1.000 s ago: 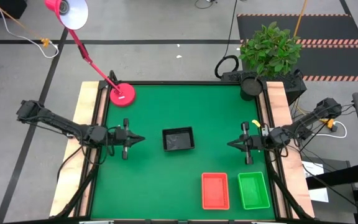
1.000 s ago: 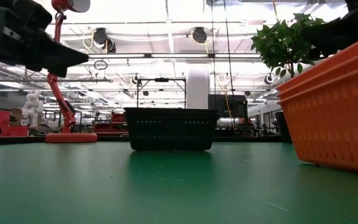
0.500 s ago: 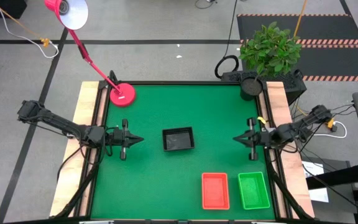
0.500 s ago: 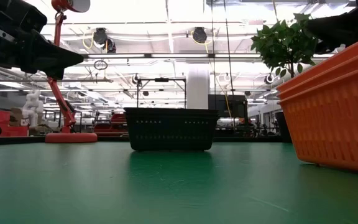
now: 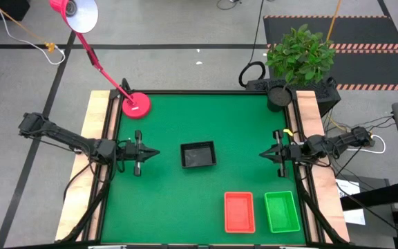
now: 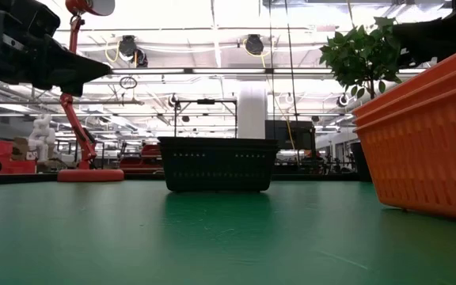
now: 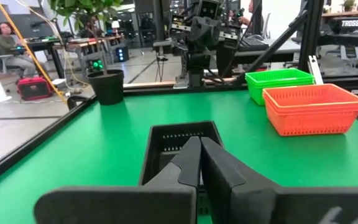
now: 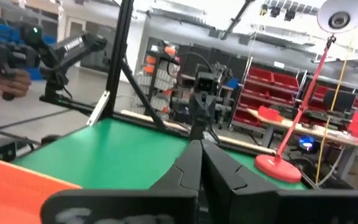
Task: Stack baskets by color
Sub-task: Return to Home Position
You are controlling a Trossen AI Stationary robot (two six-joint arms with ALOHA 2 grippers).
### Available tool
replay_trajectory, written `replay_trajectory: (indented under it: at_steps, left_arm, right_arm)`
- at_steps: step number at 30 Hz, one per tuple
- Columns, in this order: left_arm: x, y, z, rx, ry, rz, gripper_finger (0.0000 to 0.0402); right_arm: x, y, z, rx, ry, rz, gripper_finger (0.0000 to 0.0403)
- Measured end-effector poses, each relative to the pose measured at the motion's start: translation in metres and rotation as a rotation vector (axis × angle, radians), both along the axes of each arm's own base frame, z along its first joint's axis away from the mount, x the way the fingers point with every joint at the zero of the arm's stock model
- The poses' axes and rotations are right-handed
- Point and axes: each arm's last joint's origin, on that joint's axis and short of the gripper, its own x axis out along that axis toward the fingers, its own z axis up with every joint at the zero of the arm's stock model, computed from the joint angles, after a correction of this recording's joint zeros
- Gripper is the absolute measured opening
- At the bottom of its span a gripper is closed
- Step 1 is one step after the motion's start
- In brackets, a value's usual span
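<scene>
Watching over the green worktop (image 5: 157, 207), I think both arms should go home high and straight, clear of the stacks. The black mesh-sided plastic baskets (image 5: 198, 155) sit nested at the centre, long axis running from arm to arm. The red-orange mesh plastic baskets (image 5: 239, 211) and the bright green mesh plastic baskets (image 5: 282, 211) lie side by side near one edge, on the right arm's side, long axes crosswise to that. The left end effector (image 5: 156, 153) and the right end effector (image 5: 262, 155) hover at either side, fingers together, empty.
</scene>
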Motion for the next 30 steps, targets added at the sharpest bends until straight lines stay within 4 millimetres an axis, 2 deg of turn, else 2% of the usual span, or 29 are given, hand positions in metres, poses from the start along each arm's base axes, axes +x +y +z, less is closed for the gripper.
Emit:
replay_trajectory:
  at_steps: [14, 22, 30]
  left_arm:
    - [0.000, 0.002, 0.000, 0.020, 0.003, 0.007, 0.0003]
    - [0.001, 0.002, 0.000, 0.016, 0.003, 0.007, 0.0020]
    - [0.001, 0.002, -0.001, 0.027, 0.013, 0.006, 0.0003]
  right_arm:
    - [0.003, -0.012, -0.007, -0.026, 0.070, -0.062, 0.0000]
    - [0.004, -0.017, -0.011, -0.013, 0.116, -0.072, 0.0000]
    - [0.005, -0.020, -0.013, 0.012, 0.132, -0.082, 0.0000]
